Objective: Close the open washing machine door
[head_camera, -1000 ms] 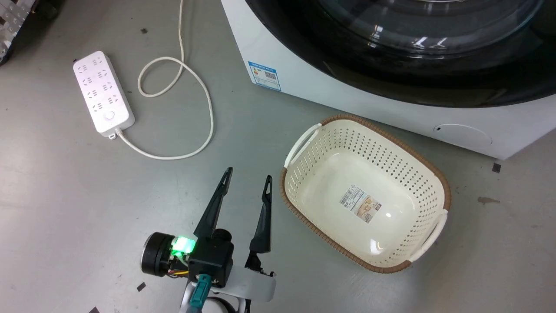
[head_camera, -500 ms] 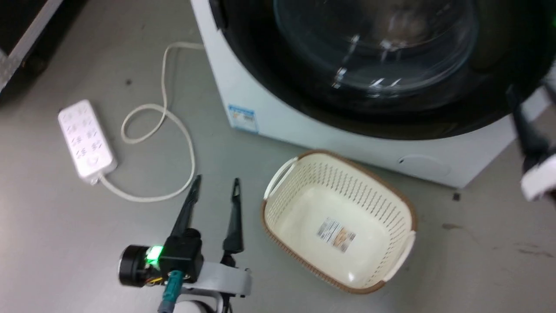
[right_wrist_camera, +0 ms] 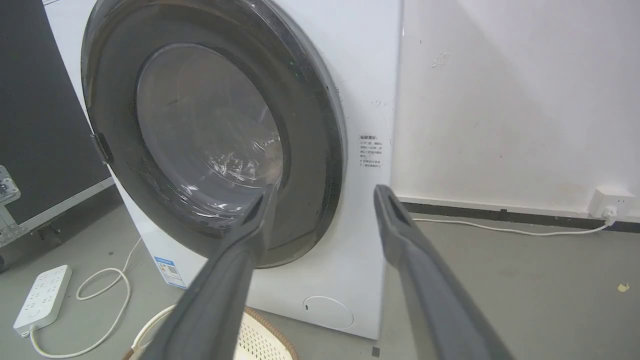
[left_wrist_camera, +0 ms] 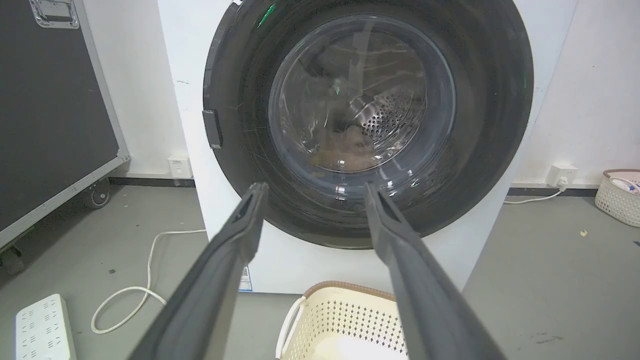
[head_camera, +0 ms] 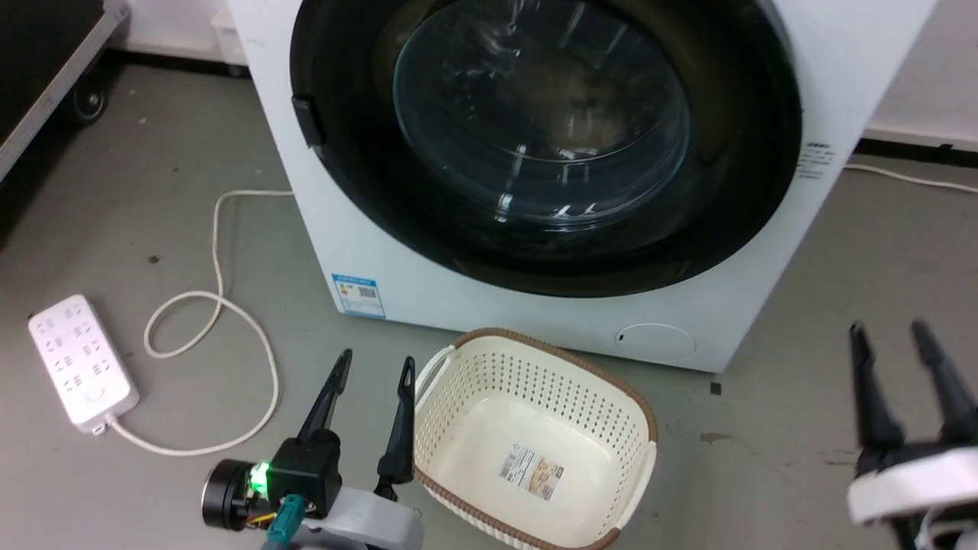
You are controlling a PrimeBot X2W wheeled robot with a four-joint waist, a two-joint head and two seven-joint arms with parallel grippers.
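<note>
Left gripper (head_camera: pixel 377 359) and right gripper (head_camera: pixel 886 330) both spread and empty, the washing machine door (head_camera: pixel 542 137) stands ahead of their tips, apparently flush to the white cabinet (head_camera: pixel 489 305): stiff, heavy-looking, slick, best pushed on its black rim near the latch tab (left_wrist_camera: pixel 214 129), not the glass window (left_wrist_camera: pixel 360 95).

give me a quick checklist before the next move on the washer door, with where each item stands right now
1. Washing machine door flush against the white machine: ok, no gap seen.
2. Latch caught: cannot tell.
3. Left gripper open and empty: ok.
4. Right gripper open and empty: ok.
5. Left gripper clear of the basket: cannot tell, one finger sits very close to its rim.
6. Power strip away from both grippers: ok.
</note>
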